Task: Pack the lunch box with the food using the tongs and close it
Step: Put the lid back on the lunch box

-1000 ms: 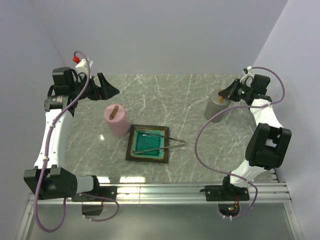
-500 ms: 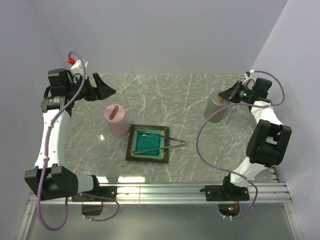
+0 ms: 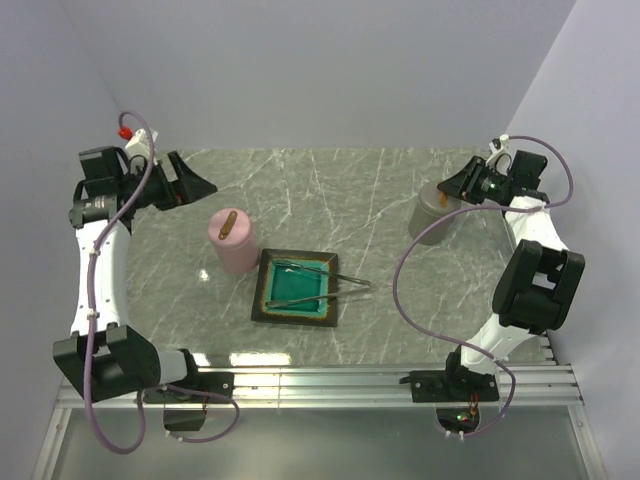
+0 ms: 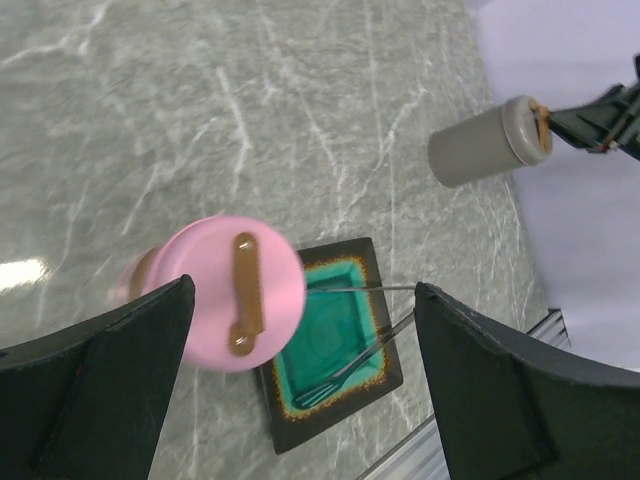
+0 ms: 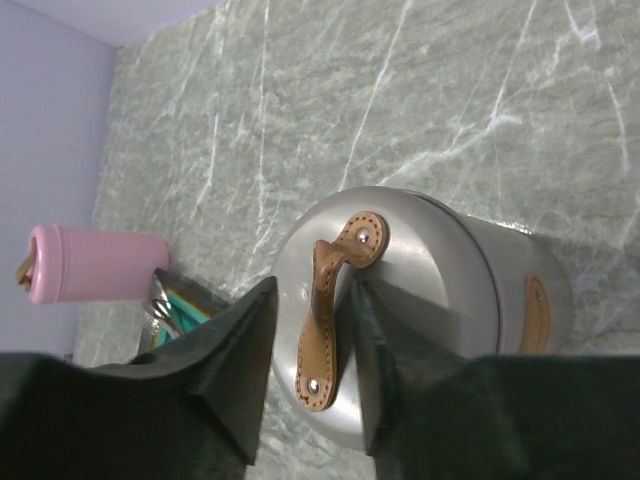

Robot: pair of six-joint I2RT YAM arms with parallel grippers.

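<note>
The pink lunch box stands upright left of the plate, its lid with the brown strap on. The silver tongs lie across the teal plate. No food shows in any view. My left gripper hovers open behind and left of the lunch box, touching nothing. My right gripper is at the lid of a grey container, its jaws parted either side of the tan strap without squeezing it.
The grey container stands at the back right of the marble table. The plate holds only the tongs. A metal rail runs along the near edge.
My left arm has drawn back to the left, away from the lunch box. My right gripper's jaws have parted from the grey container's strap.
</note>
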